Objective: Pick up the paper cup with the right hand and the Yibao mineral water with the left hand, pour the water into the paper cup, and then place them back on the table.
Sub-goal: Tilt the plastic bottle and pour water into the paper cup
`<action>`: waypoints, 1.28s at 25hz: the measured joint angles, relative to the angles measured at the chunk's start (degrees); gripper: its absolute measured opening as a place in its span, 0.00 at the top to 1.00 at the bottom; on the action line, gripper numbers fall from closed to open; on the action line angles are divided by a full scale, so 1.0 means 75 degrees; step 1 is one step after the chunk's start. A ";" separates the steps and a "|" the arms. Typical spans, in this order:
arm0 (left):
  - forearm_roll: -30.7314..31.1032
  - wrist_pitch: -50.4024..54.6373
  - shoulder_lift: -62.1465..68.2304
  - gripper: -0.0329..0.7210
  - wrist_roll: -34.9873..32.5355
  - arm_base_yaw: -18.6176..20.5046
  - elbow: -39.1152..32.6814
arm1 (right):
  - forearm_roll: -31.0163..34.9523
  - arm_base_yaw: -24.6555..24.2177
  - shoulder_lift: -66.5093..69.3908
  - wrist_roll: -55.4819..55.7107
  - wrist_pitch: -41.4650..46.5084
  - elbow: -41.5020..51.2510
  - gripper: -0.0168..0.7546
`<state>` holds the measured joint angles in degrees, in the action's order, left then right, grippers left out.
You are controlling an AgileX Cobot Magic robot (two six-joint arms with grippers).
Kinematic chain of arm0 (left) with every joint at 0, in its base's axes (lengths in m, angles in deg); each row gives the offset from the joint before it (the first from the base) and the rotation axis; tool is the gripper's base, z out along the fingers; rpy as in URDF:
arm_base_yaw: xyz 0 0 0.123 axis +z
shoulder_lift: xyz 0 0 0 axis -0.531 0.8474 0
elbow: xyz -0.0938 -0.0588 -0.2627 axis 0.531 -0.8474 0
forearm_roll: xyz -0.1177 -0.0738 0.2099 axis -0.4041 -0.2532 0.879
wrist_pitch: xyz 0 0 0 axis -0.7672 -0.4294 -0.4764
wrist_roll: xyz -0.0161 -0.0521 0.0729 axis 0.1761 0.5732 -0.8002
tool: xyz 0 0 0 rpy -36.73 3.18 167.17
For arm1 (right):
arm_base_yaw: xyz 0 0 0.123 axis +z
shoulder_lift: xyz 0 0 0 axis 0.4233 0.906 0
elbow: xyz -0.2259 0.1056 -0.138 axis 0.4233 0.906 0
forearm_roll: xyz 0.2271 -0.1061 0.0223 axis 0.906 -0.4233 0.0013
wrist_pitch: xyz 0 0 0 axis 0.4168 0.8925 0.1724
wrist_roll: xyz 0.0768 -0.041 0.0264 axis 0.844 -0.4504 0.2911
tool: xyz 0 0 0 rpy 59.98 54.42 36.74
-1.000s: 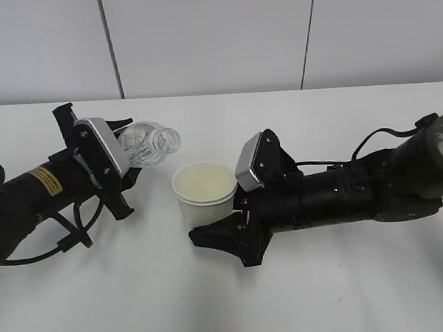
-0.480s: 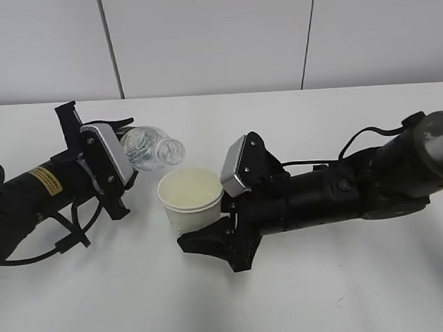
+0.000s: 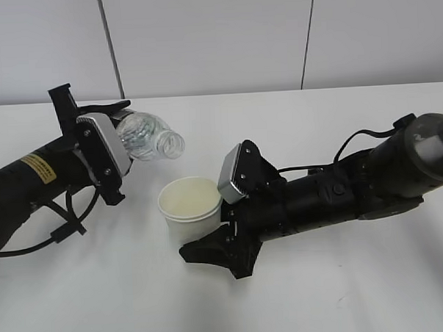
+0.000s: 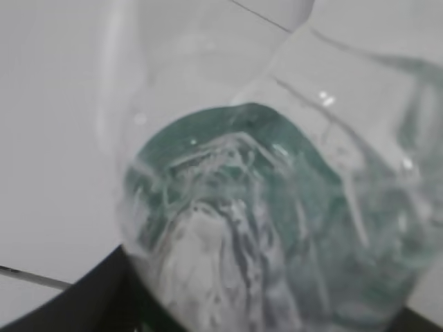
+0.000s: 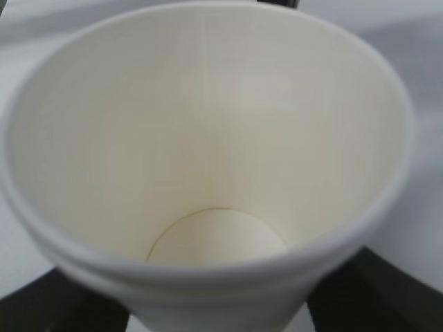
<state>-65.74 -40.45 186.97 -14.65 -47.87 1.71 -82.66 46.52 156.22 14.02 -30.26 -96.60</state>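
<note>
My left gripper (image 3: 119, 134), on the arm with the yellow sticker, is shut on the Yibao mineral water bottle (image 3: 148, 135). The bottle is tilted almost level, its open mouth pointing right, above and just behind the cup. In the left wrist view the clear bottle with its green band (image 4: 263, 207) fills the frame. My right gripper (image 3: 207, 229) is shut on the white paper cup (image 3: 189, 208), which stands upright low over the table (image 3: 323, 294). In the right wrist view the cup (image 5: 208, 138) looks empty and dry, with black fingers (image 5: 377, 290) at both sides.
A grey panelled wall (image 3: 216, 41) stands behind the table's far edge. Black cables (image 3: 62, 232) trail from the left arm. The right arm (image 3: 355, 189) lies low across the right half of the table.
The right gripper has carried the cup left and toward the front. The left gripper has lifted the bottle a little, still tilted.
</note>
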 joint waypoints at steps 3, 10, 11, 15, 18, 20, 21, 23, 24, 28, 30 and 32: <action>-0.0008 -0.0005 -0.0017 0.44 -0.0271 0.0000 0.0000 | -0.0013 0.0000 0.0018 0.0003 -0.0014 0.0000 0.30; -0.0008 -0.0005 -0.0025 0.45 -0.0836 0.0000 0.0000 | -0.0059 0.0000 0.0017 0.0003 -0.0180 0.0000 0.30; -0.0008 -0.0005 -0.0025 0.45 -0.0897 0.0000 0.0000 | -0.0072 0.0000 0.0017 0.0003 -0.0180 0.0000 0.30; -0.0008 -0.0005 -0.0025 0.45 -0.1154 0.0000 0.0000 | -0.0156 0.0000 0.0017 0.0003 -0.0180 0.0000 0.30; -0.0008 -0.0005 -0.0025 0.45 -0.1498 0.0000 0.0000 | -0.0174 0.0000 0.0017 0.0003 -0.0186 0.0000 0.30; -0.0008 -0.0005 -0.0025 0.45 -0.1666 0.0000 0.0000 | -0.0174 0.0000 0.0017 0.0003 -0.0186 0.0000 0.30; -0.0001 -0.0005 -0.0025 0.45 -0.1705 0.0000 0.0000 | -0.0174 0.0000 0.0017 0.0003 -0.0186 0.0000 0.30; 0.0023 -0.0005 -0.0025 0.45 -0.1748 0.0000 0.0000 | -0.0174 0.0000 0.0017 0.0003 -0.0198 -0.0005 0.30; 0.0044 -0.0005 -0.0025 0.45 -0.1770 0.0000 0.0000 | -0.0174 0.0000 0.0017 0.0003 -0.0198 -0.0018 0.30; 0.0088 -0.0005 -0.0025 0.45 -0.2140 0.0000 0.0000 | -0.0174 0.0000 0.0017 0.0003 -0.0182 -0.0018 0.30; 0.0094 -0.0005 -0.0025 0.45 -0.2265 0.0000 0.0000 | -0.0174 0.0000 0.0017 0.0003 -0.0182 -0.0018 0.30; 0.0094 -0.0005 -0.0025 0.45 -0.2364 0.0000 0.0000 | -0.0174 0.0000 0.0017 0.0003 -0.0182 -0.0018 0.30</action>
<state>-65.03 -40.49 186.79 -32.38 -47.87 1.71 -83.96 46.52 156.35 14.05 -31.62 -96.73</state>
